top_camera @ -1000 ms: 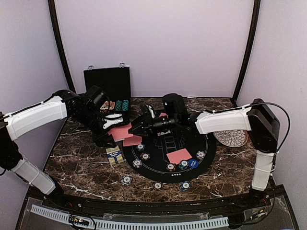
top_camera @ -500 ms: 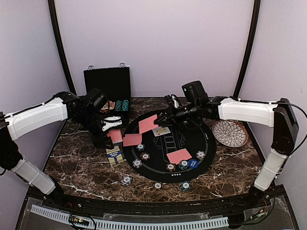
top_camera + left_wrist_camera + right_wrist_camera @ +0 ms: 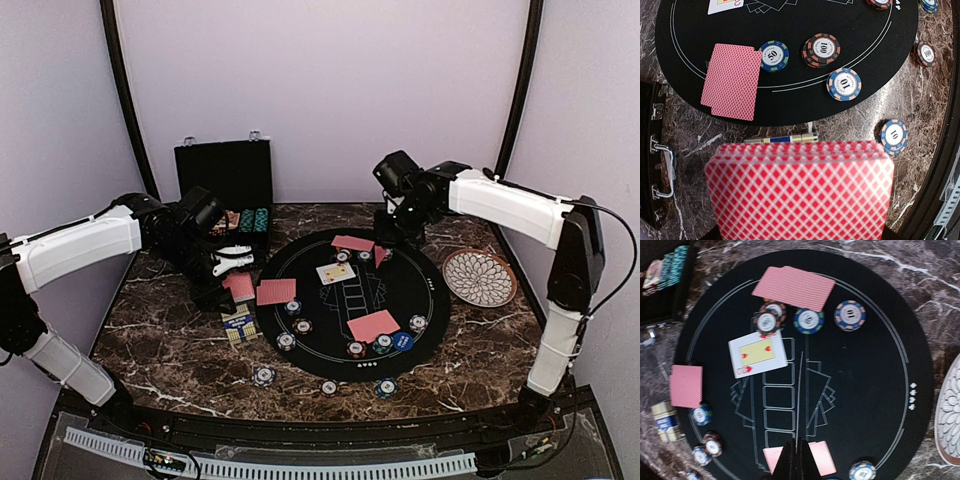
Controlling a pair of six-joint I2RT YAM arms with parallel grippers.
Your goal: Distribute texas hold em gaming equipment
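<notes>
Right gripper (image 3: 796,458) swung back to the far side of the round black mat (image 3: 405,292), pressed together on a red-backed card, red-backed cards (image 3: 352,243) now face-down at that edge, long axis left-right, left gripper (image 3: 228,272) pinching the red-backed deck (image 3: 800,192) beside the mat

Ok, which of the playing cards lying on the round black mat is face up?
The white-faced playing card with red pips, near the middle of the round black mat. The other cards there show only red patterned backs.
</notes>
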